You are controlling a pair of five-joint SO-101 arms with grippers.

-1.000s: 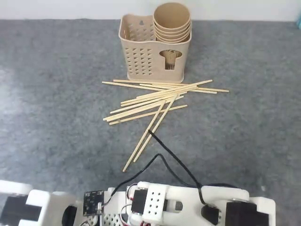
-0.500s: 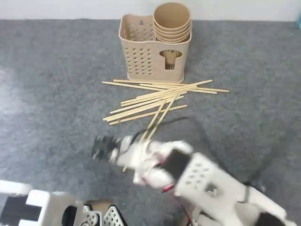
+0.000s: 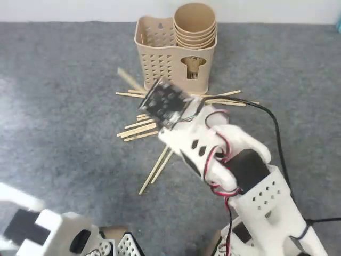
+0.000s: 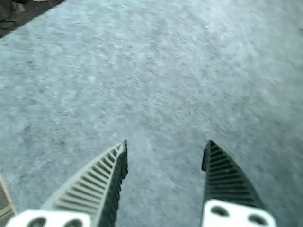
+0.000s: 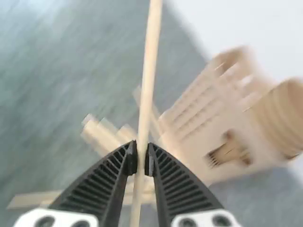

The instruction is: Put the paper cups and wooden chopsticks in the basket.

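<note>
R tool (image 5: 140,158) pinched shut on one chopstick (image 5: 149,71), held above the pile (image 3: 137,128), just in front of basket (image 3: 160,66). Stacked cups (image 3: 195,24) sit in one basket compartment. L tool (image 4: 166,144) part open, empty, over bare surface (image 4: 156,71).

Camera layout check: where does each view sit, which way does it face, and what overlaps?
High view: fixed overhead, looking down on basket, cups, chopsticks; right arm over them, left arm at the near edge.
Left wrist view: on the left arm, facing grey mat past the open left pincer.
Right wrist view: on the right arm, facing the basket past the right pincer, shut on a chopstick.
Shared: high and right wrist views both show basket and cups.
</note>
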